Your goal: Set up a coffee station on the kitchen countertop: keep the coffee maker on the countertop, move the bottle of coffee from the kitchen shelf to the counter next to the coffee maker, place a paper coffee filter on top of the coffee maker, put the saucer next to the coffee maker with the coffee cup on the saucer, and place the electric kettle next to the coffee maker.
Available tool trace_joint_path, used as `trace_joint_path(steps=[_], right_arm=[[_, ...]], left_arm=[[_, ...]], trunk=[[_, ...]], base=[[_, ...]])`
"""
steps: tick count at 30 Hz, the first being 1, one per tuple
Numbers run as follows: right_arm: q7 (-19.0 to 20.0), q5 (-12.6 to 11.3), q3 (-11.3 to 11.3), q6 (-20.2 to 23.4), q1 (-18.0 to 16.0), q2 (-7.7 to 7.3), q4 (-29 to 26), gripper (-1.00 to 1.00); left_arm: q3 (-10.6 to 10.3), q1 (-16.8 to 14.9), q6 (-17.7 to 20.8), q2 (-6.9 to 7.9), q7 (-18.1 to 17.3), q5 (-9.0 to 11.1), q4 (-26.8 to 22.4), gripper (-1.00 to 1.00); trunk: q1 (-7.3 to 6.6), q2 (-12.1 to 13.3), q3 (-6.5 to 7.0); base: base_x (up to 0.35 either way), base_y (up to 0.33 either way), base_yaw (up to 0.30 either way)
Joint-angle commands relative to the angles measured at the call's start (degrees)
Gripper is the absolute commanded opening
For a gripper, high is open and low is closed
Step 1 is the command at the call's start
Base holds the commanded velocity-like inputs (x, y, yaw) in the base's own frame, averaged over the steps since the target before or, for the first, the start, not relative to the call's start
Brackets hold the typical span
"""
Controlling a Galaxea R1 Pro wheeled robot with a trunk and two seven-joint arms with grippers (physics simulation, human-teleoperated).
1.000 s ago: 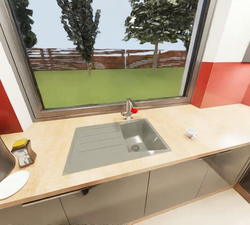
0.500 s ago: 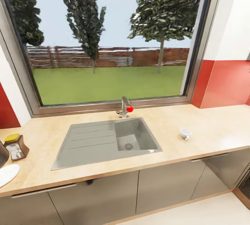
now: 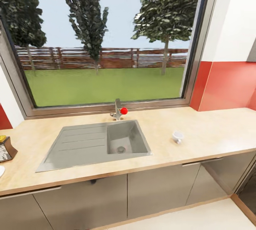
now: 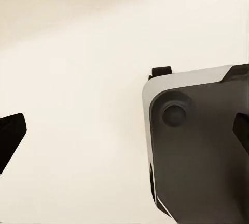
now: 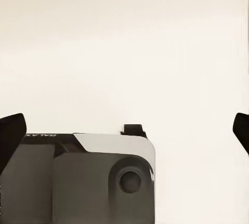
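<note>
Both tools hang low over pale floor, beside the robot's own base: the left tool (image 4: 124, 130) has its fingertips spread wide with nothing between them, and the right tool (image 5: 124, 135) is likewise spread and empty. Ahead and above them runs the counter (image 3: 213, 130). On it the coffee cup (image 3: 177, 136) stands alone, to the right of the sink (image 3: 96, 144), well apart from the bottle of coffee (image 3: 5, 148) at the far left edge. I judge the cup-fetching step is in hand; next, close in and raise a tool toward the cup.
</note>
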Motion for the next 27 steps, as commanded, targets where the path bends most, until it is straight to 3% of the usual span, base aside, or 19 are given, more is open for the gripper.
trace_joint_path(steps=[1, 14, 27], right_arm=[[-0.12, 0.59, -0.49, -0.17, -0.04, 0.02, 0.03, 1.00], [-0.13, 0.60, -0.50, -0.17, -0.04, 0.04, 0.02, 1.00], [-0.13, 0.88, -0.32, -0.17, -0.04, -0.39, 0.11, 1.00]], left_arm=[[0.32, -0.03, 0.28, -0.04, -0.03, -0.59, -0.11, 1.00], [0.32, -0.03, 0.28, -0.06, -0.03, -0.58, -0.08, 1.00], [0.32, -0.03, 0.28, -0.04, -0.03, -0.56, -0.04, 1.00]], trunk=[[0.02, -0.10, -0.11], [0.02, -0.10, -0.11], [0.02, -0.10, -0.11]], base=[[0.000, -0.319, 0.211], [-0.020, -0.319, 0.255], [-0.142, -0.304, 0.023]])
